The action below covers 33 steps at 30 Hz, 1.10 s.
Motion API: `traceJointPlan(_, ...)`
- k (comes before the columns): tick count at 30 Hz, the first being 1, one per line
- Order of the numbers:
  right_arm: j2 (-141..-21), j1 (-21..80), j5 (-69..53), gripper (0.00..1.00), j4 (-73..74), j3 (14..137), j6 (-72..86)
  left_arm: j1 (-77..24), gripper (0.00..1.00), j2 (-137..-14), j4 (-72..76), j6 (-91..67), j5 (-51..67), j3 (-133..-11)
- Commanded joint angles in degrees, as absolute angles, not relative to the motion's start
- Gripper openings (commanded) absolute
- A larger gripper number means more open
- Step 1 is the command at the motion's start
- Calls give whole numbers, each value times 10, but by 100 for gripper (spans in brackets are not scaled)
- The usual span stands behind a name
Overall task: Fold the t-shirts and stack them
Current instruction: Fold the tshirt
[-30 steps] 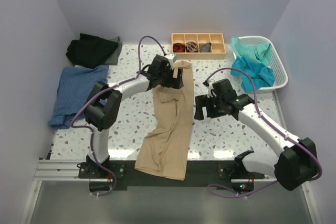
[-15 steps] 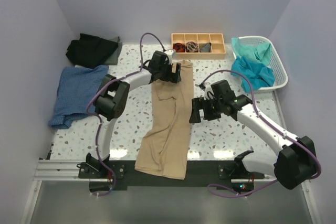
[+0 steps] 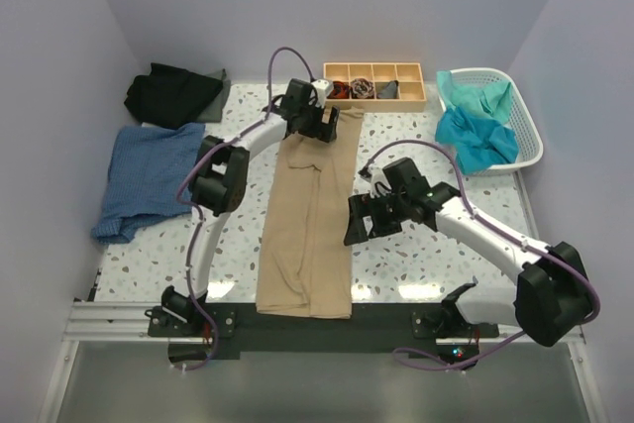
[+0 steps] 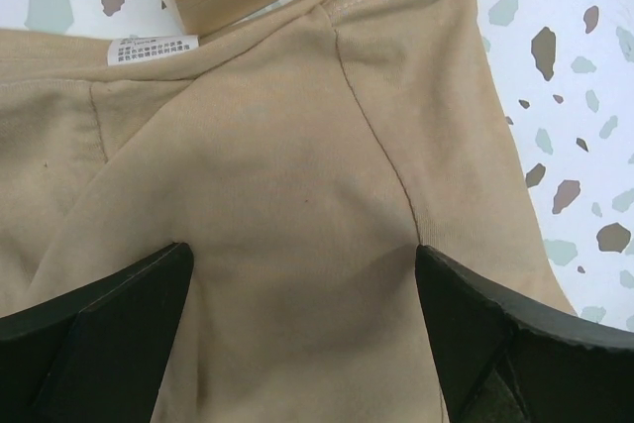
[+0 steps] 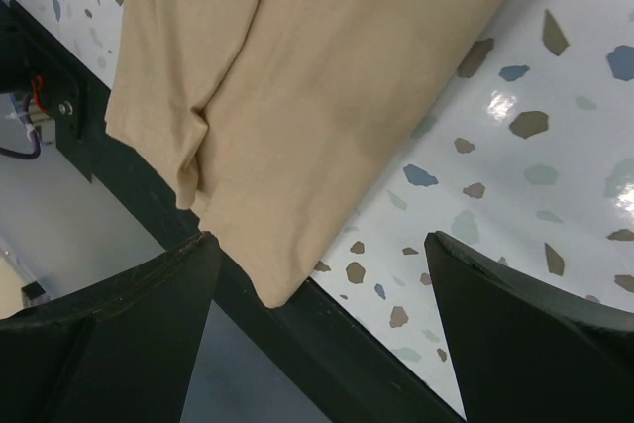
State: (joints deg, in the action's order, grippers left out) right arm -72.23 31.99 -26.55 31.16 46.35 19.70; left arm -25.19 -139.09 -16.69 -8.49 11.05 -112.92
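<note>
Down the frame's middle the tan-beige t-shirt [image 3: 312, 215] now lies straighter than a moment ago, ready, I'd judge, for a crosswise fold, with the left gripper [image 3: 319, 128] spread over its collar and the right gripper [image 3: 359, 228] spread beside its right-hand edge.

The label [image 4: 154, 49] on the tan t-shirt [image 4: 277, 195] bears print too small to read.

The speckled white counter [image 3: 416, 245] has a long tan shirt [image 3: 312, 235] lying down its middle, the near end over the front edge. A blue shirt [image 3: 139, 175] lies at the left, with a black shirt [image 3: 168, 93] behind it. A wooden tray [image 3: 376, 102] sits at the back and a white basket [image 3: 525, 126] at the right.
</note>
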Motion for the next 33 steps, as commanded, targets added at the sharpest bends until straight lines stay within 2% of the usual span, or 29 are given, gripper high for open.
traceJointPlan(1,-731,352,-252,89,286,461,224,-246,100,-1349,-175,-68,119,-1126)
traceJointPlan(9,-746,395,-266,89,248,451,243,-250,100,-1108,-110,-116,48,-922)
traceJointPlan(16,-785,479,-243,86,207,461,276,-294,100,-862,-97,-219,-41,-595)
traceJointPlan(22,-825,597,-197,84,157,470,329,-309,100,-653,-101,-301,-82,-413)
traceJointPlan(26,-850,648,-151,82,93,451,362,-309,100,-599,-131,-300,-94,-389)
traceJointPlan(33,-900,681,-125,75,3,424,411,-310,100,-560,-163,-292,-91,-374)
